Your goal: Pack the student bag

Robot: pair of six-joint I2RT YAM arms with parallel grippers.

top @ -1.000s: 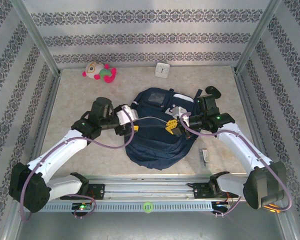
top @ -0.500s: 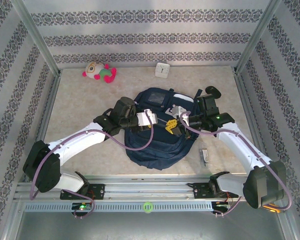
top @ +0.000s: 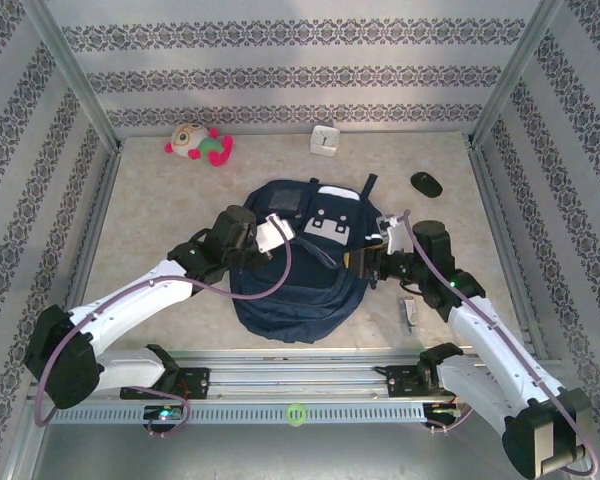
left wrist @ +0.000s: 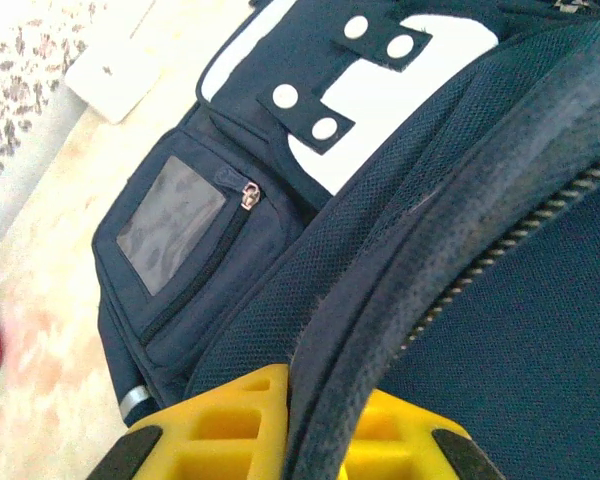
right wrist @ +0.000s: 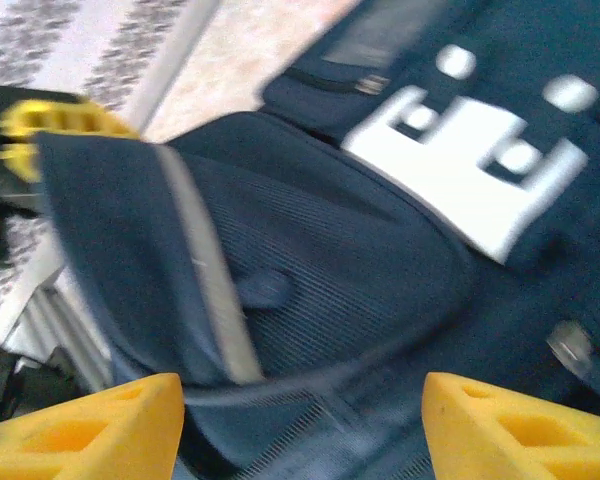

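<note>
Top external view: the student bag (top: 300, 275) lies flat in the middle of the worktop (top: 150, 200), between the two arms. Its white patch (with dark tabs on it) is turned to the far side. The left tool (top: 275, 230) is at the far-left edge of the bag. In the left wrist view its yellow fingers (left wrist: 230, 430) are closed on a padded, mesh-covered rim of the bag, which passes between them. The right tool (top: 373, 262) is at the right edge of the bag. In the right wrist view its fingers (right wrist: 90, 425) stand wide apart and hold nothing, with the blue fabric just in front of them. A plush toy (top: 198, 143) and a small white box (top: 325, 140) lie near the far wall, well apart from the bag. A black object (top: 426, 183) lies at the far right.
</note>
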